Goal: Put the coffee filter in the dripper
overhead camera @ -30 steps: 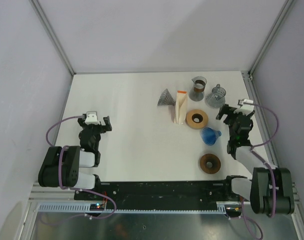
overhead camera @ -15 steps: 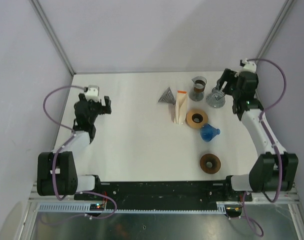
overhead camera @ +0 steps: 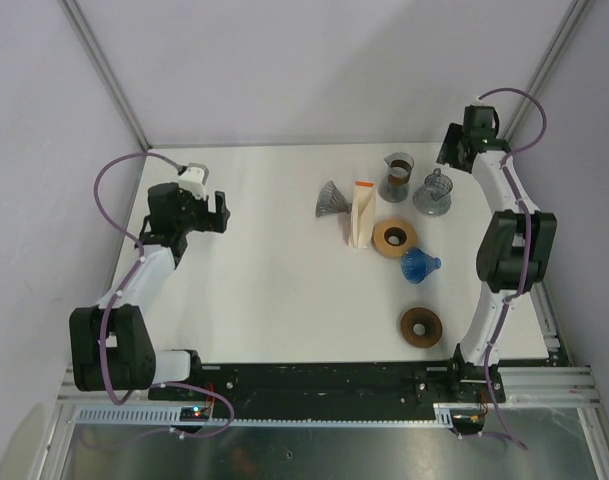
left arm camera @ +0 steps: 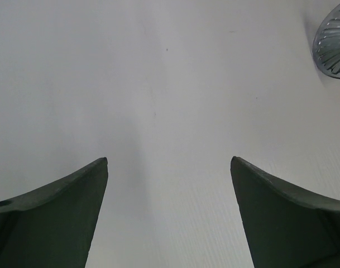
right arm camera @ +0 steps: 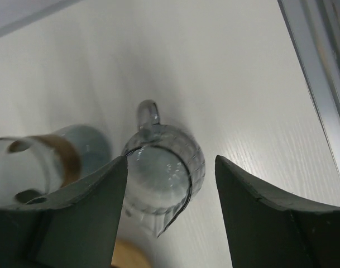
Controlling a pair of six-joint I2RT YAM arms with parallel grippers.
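Glass jug (right arm camera: 164, 187) shows handle and spout in right wrist view, framed by open right gripper (right arm camera: 171, 159); left gripper (left arm camera: 168, 159) open

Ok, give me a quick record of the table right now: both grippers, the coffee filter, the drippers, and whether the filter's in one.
left gripper: open, over bare table, holding nothing
right gripper: open, far right corner, holding nothing
coffee filter: cream with orange top, on the table beside the grey dripper
clear glass jug: in front of the right gripper
blue dripper: lying tipped, near the wooden ring
filter in a dripper: not yet
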